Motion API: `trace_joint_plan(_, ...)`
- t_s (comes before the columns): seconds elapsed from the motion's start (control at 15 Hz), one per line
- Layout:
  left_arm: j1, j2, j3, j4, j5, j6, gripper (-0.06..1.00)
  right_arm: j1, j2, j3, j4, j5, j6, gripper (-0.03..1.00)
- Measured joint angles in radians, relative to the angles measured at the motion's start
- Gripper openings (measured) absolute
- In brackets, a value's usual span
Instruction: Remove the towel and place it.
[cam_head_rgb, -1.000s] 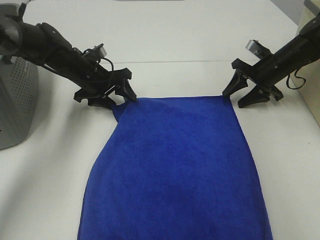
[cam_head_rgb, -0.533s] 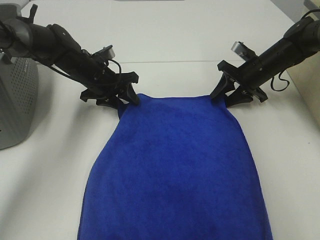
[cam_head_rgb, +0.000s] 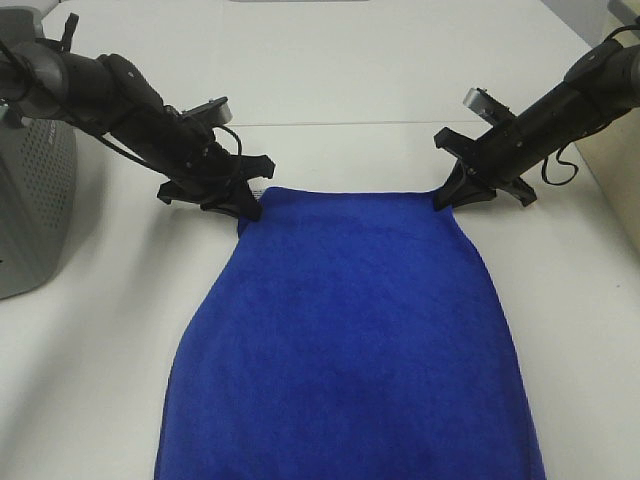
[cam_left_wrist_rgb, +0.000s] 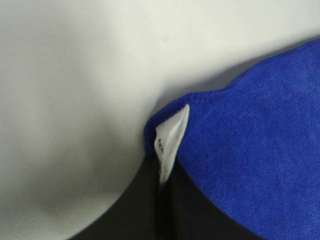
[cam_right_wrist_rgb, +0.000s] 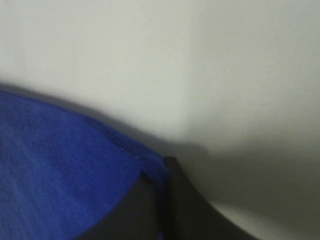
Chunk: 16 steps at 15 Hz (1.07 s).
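The deep blue towel (cam_head_rgb: 350, 340) lies spread on the white table, running from the middle down past the near edge of the exterior view. My left gripper (cam_head_rgb: 247, 207) is shut on the towel's far left corner. In the left wrist view the small white tag (cam_left_wrist_rgb: 170, 145) sticks out of that pinched corner of the towel (cam_left_wrist_rgb: 250, 140). My right gripper (cam_head_rgb: 447, 200) is shut on the far right corner; the right wrist view shows the blue hem of the towel (cam_right_wrist_rgb: 60, 170) clamped between the dark jaws.
A grey perforated basket (cam_head_rgb: 35, 200) stands at the left edge of the table. A tan surface (cam_head_rgb: 618, 180) borders the right edge. White tabletop (cam_head_rgb: 350, 90) stretches behind both arms.
Both grippers came down from open above the towel's far corners and closed on them. The far edge of the towel has bunched slightly at each corner.
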Motion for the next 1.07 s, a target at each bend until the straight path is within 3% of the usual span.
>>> trace_joint_plan(0.27,-0.006,0.001,-0.063,0.114,0.044,0.030,0.00,0.004,-0.028,0.009,-0.040,-0.050,-0.019,0.01)
trace_joint_plan(0.47,-0.007,0.004,-0.185,0.178,0.094,0.033,0.00,0.004,-0.060,0.015,-0.057,-0.115,-0.029,0.01)
trace_joint_plan(0.73,-0.007,0.004,-0.348,0.290,0.107,0.033,0.00,0.005,-0.078,-0.098,-0.027,-0.135,-0.052,0.01)
trace_joint_plan(1.07,-0.007,0.004,-0.418,0.375,-0.013,0.037,0.00,0.037,-0.078,-0.233,-0.026,-0.222,-0.111,0.01)
